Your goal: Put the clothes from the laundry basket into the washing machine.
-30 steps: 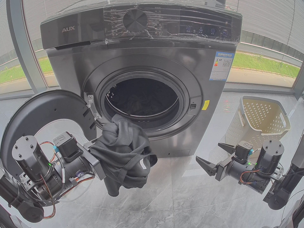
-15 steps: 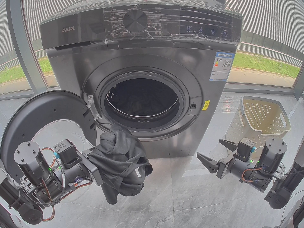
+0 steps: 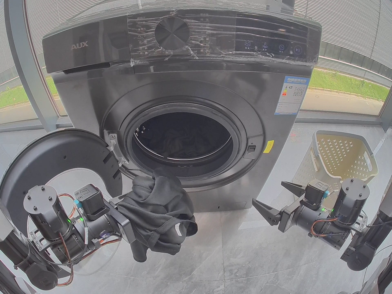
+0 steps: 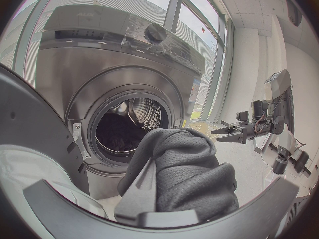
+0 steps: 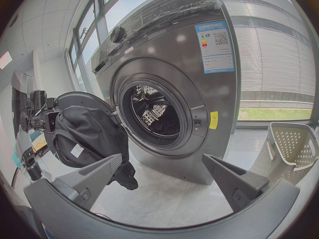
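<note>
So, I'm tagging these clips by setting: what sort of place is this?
Probably a laundry corner of a glass-walled building: a washing machine with door open, a laundry basket on the tiled floor, tall windows behind.

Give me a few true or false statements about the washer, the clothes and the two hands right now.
1. The washing machine door is open. True.
2. The right hand grips the dark garment. False: it is open and empty; the left hand grips it.
3. In the drum lie dark clothes. True.
4. The laundry basket stands on the robot's left. False: it stands on its right, beside the washing machine.
</note>
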